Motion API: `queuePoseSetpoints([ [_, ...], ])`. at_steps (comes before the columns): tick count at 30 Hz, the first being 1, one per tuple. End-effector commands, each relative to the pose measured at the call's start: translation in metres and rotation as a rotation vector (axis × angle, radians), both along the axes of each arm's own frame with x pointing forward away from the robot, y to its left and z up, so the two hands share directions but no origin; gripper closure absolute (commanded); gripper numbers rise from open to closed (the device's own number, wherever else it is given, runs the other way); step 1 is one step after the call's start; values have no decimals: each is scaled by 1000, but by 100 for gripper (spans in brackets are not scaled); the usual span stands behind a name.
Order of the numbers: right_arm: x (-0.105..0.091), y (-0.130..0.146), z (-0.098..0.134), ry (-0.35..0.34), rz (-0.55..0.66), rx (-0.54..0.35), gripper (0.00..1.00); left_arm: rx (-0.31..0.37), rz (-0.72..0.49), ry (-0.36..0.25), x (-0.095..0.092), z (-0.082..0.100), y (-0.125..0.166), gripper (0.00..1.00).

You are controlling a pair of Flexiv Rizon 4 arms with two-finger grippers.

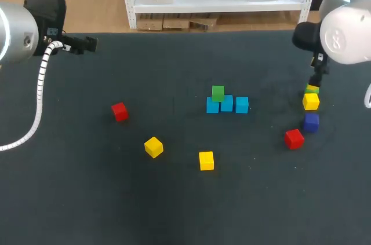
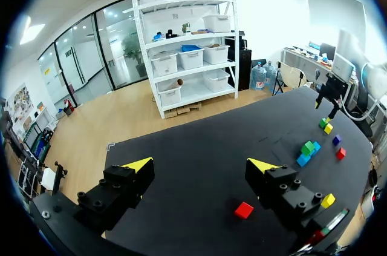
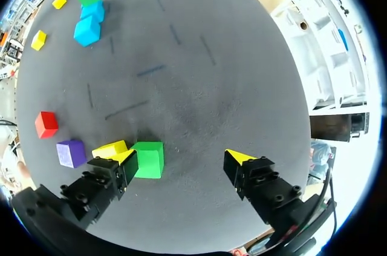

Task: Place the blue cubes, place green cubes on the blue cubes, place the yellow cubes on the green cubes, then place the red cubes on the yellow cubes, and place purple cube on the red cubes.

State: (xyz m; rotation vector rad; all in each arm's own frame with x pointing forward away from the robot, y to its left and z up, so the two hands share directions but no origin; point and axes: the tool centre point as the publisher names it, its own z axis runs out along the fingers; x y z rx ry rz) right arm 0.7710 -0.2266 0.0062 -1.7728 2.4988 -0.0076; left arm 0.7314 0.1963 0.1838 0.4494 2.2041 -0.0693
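Where the blue cubes (image 1: 226, 104) stand in a row mid-table, a green cube (image 1: 218, 92) sits on top. My right gripper (image 3: 181, 158): jaws apart, a second green cube (image 3: 149, 159) against one finger, perhaps touching. Just beside it are a yellow cube (image 3: 110, 147), a purple cube (image 3: 71, 153) and a red cube (image 3: 46, 124). My left gripper (image 2: 202, 168): jaws apart, over the table's far left.

green cube (image 3: 148, 159) beside right claw (image 3: 181, 157) finger; free path ahead.
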Motion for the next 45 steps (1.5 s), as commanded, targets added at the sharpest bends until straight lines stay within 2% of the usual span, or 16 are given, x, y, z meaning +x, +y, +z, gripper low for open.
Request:
queuePoseSetpoints([
  [1, 2, -5, -13, 10, -2, -6, 9, -3, -6, 1, 1, 0, 1, 0],
  [3, 2, -6, -15, 13, -4, -8, 14, -3, -6, 1, 1, 0, 1, 0],
  [7, 2, -9, -16, 15, -13, -12, 16, -3, -6, 1, 1, 0, 1, 0],
  [19, 10, -9, -5, -14, -34, 2, 9, -3, -6, 1, 1, 0, 1, 0],
  [22, 5, -1, -3, -8, -7, 10, 9, -3, -6, 1, 1, 0, 1, 0],
  [26, -6, 6, 3, -14, 1, 37, 1, -3, -6, 1, 1, 0, 1, 0],
  [29, -15, 7, 6, -16, 9, 38, 0, -3, -6, 1, 1, 0, 1, 0],
  [33, -25, 4, 3, -10, 18, -14, 0, -3, -6, 1, 1, 0, 1, 0],
  [40, -24, -3, -5, 7, -8, -16, 1, -3, -6, 1, 1, 0, 1, 0],
  [45, -22, -3, -12, 19, -5, -32, 5, -3, -6, 1, 1, 0, 1, 0],
])
